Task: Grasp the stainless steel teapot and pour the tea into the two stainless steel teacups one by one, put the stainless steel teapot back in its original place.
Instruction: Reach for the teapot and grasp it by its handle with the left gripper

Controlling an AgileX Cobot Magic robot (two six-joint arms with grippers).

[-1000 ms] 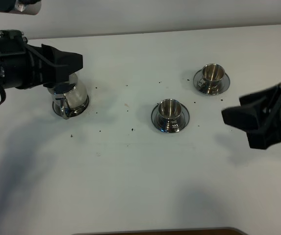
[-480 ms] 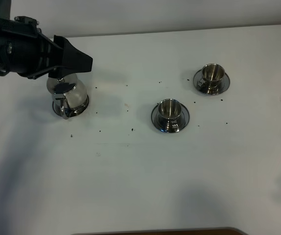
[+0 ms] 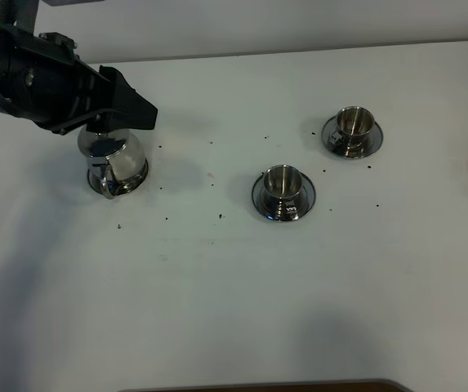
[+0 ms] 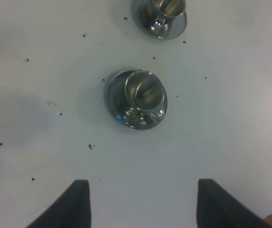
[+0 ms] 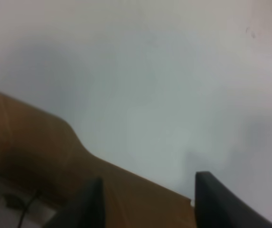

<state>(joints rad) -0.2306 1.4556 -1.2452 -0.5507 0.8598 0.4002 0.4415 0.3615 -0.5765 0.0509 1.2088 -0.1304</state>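
**L arm over teapot, both grippers empty**

Teapot point(image 3: 119, 159) stands upright at counter's point(image 3: 234, 286) left side, handle twd camera, under the L arm. L gripper point(image 4: 143, 187) jaws apart, nothing btwn. Near teacup point(image 3: 283, 184) and far teacup point(image 3: 352, 124) sit on saucers, well right of teapot. R gripper point(image 5: 149, 180) by counter edge, jaws apart, empty.

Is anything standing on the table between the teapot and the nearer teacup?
No, nothing visible does. Between the teapot and the nearer teacup lies only the table with small dark specks.
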